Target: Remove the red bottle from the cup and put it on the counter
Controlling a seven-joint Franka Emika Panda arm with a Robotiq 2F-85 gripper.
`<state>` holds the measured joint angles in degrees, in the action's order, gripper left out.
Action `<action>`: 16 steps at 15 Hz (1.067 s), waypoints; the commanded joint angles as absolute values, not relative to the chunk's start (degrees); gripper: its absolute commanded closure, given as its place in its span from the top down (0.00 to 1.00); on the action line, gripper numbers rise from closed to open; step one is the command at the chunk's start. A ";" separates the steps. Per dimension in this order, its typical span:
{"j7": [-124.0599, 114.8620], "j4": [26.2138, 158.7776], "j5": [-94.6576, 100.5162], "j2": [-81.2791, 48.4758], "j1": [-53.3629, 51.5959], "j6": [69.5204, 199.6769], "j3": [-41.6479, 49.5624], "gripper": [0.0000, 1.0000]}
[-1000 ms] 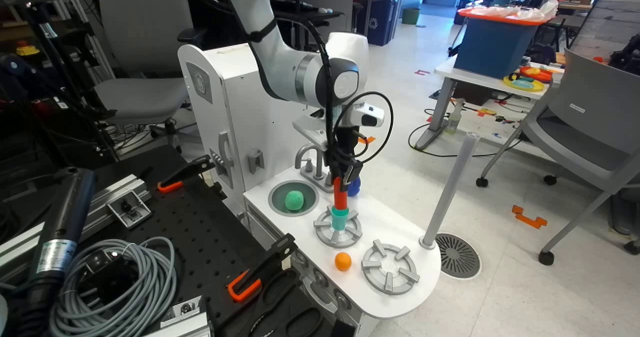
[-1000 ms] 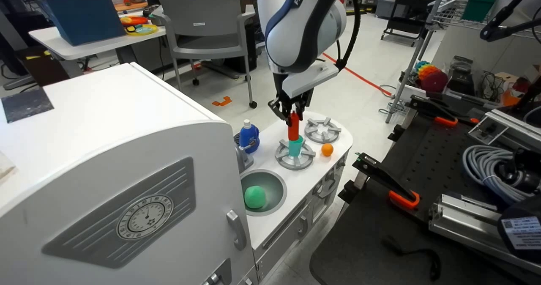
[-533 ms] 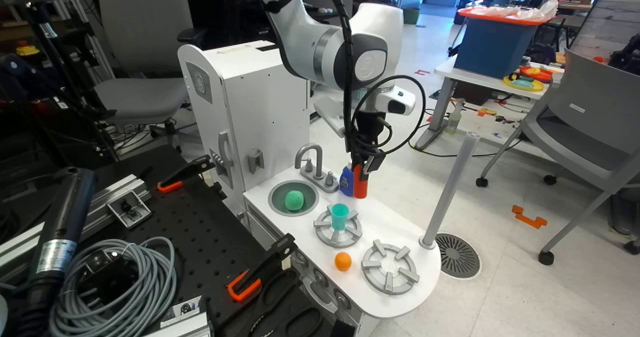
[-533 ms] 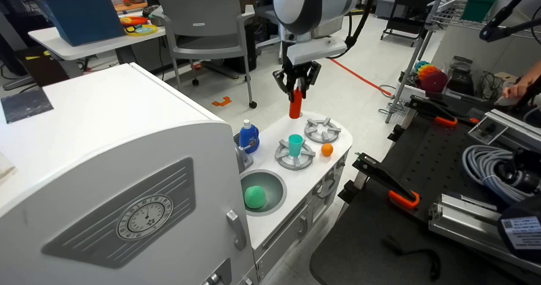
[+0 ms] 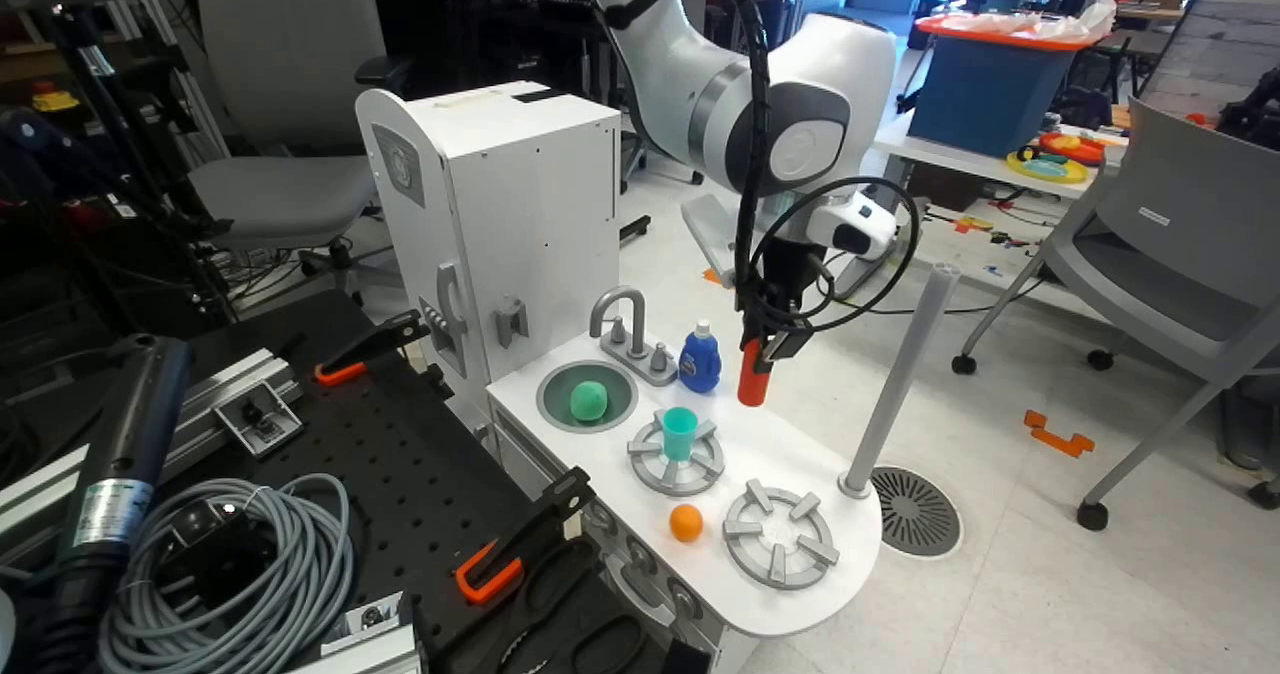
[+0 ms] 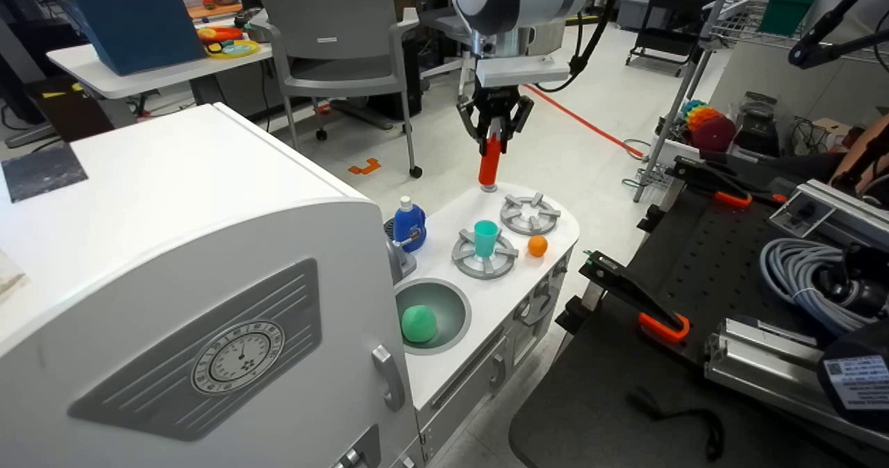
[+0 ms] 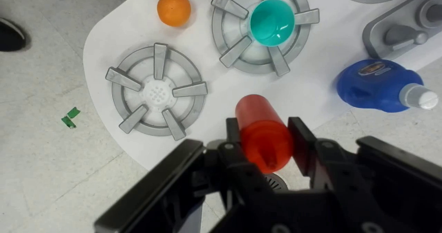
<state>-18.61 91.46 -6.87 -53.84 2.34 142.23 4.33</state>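
Observation:
My gripper point(image 7: 265, 132) is shut on the red bottle point(image 7: 257, 112), one pad on each side. In both exterior views the red bottle point(image 5: 753, 384) point(image 6: 489, 168) hangs slightly tilted from the fingertips, near the back edge of the white counter point(image 5: 760, 454). In the wrist view its lower end shows against the counter point(image 7: 221, 87); the exact height is hard to tell. The teal cup point(image 5: 679, 436) stands upright on a grey burner ring, apart from the bottle. It also shows in an exterior view point(image 6: 485, 239). The wrist view looks into the empty cup point(image 7: 272, 22).
A blue bottle with white cap point(image 5: 700, 359) stands near the faucet point(image 5: 620, 314). A green ball point(image 5: 588, 401) lies in the sink. An orange ball point(image 5: 686, 523) lies near a second burner point(image 5: 778, 534). A grey pole point(image 5: 900, 384) rises from the counter's end. A tall white cabinet point(image 5: 530, 204) borders it.
The red bottle has come up out of the cup and moved with my gripper away from it, toward the counter's back edge and past the blue bottle. The cup has stayed on its burner.

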 commanded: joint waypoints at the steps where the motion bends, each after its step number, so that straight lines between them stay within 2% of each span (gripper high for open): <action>1: -19.70 81.45 -9.66 -61.68 3.75 138.19 3.51 0.14; 16: -27.88 48.25 -9.02 -86.19 4.30 126.71 4.74 0.14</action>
<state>-26.55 56.59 -9.19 -81.61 4.06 130.16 4.56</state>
